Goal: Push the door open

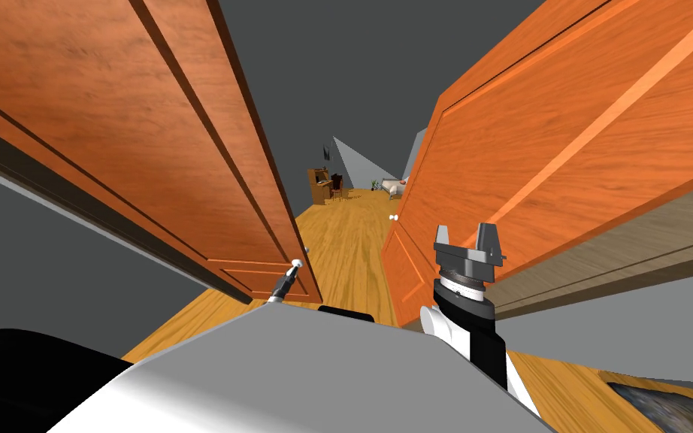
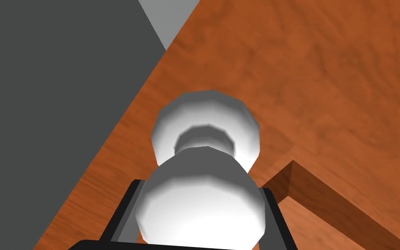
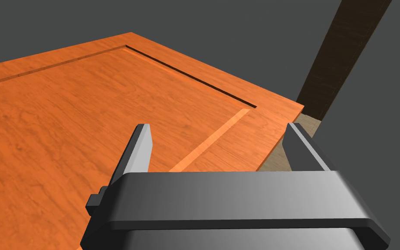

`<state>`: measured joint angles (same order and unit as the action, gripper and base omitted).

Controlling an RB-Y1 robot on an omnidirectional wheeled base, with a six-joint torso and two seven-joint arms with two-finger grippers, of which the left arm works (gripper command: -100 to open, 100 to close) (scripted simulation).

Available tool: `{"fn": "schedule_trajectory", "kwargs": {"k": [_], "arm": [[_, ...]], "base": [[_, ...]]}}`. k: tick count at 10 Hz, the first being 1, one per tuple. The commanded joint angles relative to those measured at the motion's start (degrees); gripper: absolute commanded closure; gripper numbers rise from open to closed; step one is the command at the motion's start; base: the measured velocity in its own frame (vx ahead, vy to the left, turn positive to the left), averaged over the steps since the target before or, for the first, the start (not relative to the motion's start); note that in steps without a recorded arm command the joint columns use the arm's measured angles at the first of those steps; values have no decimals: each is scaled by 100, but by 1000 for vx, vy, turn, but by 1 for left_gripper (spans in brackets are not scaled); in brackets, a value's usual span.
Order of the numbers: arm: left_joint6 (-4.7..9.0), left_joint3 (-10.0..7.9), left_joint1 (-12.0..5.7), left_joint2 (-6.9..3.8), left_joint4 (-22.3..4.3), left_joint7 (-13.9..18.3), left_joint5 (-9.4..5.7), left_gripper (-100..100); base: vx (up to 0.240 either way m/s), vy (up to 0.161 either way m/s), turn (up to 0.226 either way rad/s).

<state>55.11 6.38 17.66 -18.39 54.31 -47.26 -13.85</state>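
Two orange wooden door leaves stand swung apart in the head view, the left door (image 1: 149,128) and the right door (image 1: 563,135). My left gripper (image 1: 291,272) is at the left door's white knob (image 1: 297,264). In the left wrist view the left gripper (image 2: 201,191) is shut on the knob (image 2: 203,204), its fingers (image 2: 127,212) pressing the round sides, with the door panel (image 2: 325,87) behind. My right gripper (image 1: 467,234) is open close to the right door's face. The right wrist view has the right gripper (image 3: 218,134) pointing at the right door's panel (image 3: 86,113) near its edge.
Through the gap, a wooden floor (image 1: 345,240) runs to a far room with a desk and chair (image 1: 324,185) and pale furniture (image 1: 393,185). The right door carries a small white knob (image 1: 393,217). A dark door frame (image 3: 346,47) stands beside the right gripper. A dark rug (image 1: 668,406) lies at my right.
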Motion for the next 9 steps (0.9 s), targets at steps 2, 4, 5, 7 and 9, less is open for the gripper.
{"fn": "schedule_trajectory", "kwargs": {"k": [2, 4, 5, 7, 9], "arm": [[-17, -102, -58, 15, -7, 398, -92, 100], [-31, -131, -96, 43, -28, 645, -135, 100], [-46, -160, -134, 70, -48, 833, -178, 100], [-60, -190, -173, 98, -69, 1092, -221, 100], [-76, -222, -215, 128, -92, 1344, -269, 100]], "base": [[24, 5, 0], [36, 10, -30], [27, 13, -10], [27, 2, -13], [36, 8, -7]]}}
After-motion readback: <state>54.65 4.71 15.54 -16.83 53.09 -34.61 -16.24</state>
